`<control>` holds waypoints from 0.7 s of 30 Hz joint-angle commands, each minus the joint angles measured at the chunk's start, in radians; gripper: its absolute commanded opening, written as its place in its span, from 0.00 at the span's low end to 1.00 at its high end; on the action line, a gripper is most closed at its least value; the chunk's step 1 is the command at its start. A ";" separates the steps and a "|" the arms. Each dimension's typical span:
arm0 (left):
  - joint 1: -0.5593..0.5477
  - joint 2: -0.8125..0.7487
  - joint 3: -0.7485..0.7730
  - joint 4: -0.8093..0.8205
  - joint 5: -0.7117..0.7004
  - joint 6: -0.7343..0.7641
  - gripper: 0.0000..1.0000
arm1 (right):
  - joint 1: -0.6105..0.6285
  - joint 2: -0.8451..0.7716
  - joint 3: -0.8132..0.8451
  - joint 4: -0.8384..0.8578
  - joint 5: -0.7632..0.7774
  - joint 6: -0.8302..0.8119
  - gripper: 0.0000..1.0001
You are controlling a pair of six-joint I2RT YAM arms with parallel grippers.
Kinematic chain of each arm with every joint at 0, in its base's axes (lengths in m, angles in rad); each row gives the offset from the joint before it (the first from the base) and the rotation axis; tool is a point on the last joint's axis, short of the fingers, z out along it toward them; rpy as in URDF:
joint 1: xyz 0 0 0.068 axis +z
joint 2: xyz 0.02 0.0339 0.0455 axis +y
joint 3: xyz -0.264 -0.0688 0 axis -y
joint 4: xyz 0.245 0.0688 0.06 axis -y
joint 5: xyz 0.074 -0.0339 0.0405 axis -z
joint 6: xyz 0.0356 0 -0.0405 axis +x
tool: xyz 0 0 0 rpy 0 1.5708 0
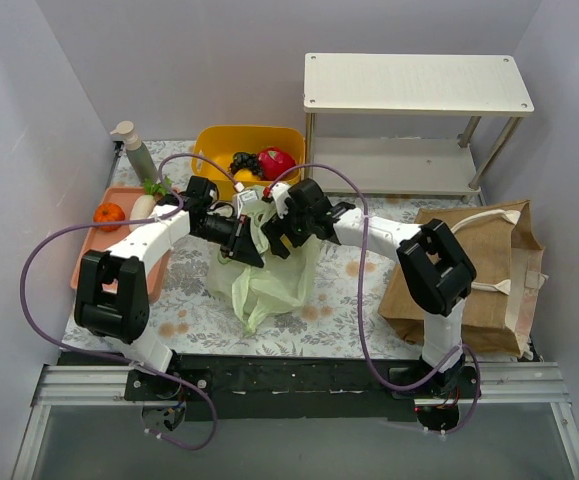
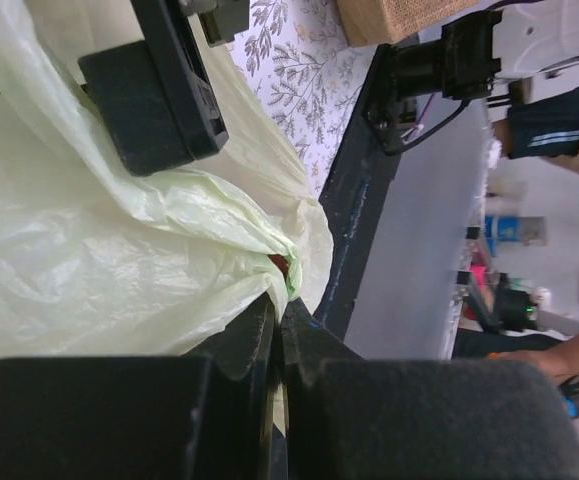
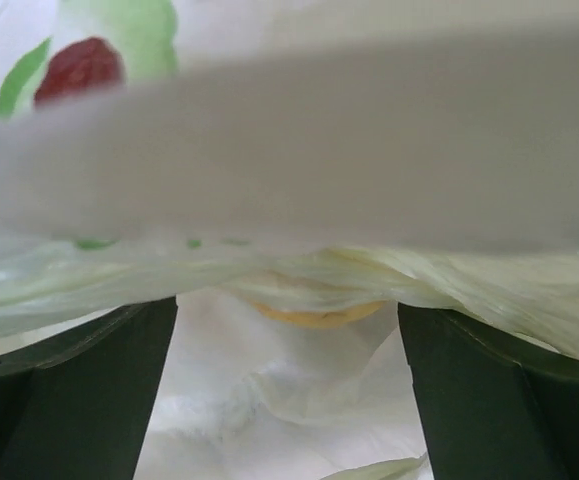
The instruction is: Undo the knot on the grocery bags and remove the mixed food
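The pale green plastic bag sits at the table's middle, between both grippers. My left gripper is shut on a fold of the bag's plastic at its upper left; something red and green shows through just past the fingertips. My right gripper is open at the bag's top, its fingers either side of a twisted strand of the bag, with something yellow behind the strand. The brown tote with white rope handles lies at the right. A tangerine and white radish lie in the pink tray.
A yellow bin at the back holds dark grapes, a red fruit and a yellow fruit. A soap pump bottle stands at the back left. A white two-level shelf stands at the back right.
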 commanded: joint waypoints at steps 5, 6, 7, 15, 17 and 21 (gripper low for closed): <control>0.053 0.100 0.067 -0.153 0.116 0.121 0.00 | -0.003 0.196 0.195 0.123 0.019 0.092 0.97; 0.056 0.101 0.069 -0.155 0.119 0.123 0.00 | -0.003 0.225 0.228 0.125 0.027 0.094 0.96; 0.056 0.103 0.070 -0.164 0.119 0.124 0.00 | -0.004 0.282 0.288 0.122 0.042 0.092 0.95; 0.082 0.092 0.080 -0.173 0.099 0.124 0.00 | -0.029 0.303 0.373 0.082 -0.082 -0.061 0.29; 0.092 0.091 0.078 -0.147 0.094 0.112 0.00 | -0.041 0.247 0.278 0.057 -0.134 -0.093 0.25; 0.128 0.086 0.092 -0.054 0.069 0.040 0.00 | -0.061 0.042 0.087 -0.018 -0.225 -0.155 0.22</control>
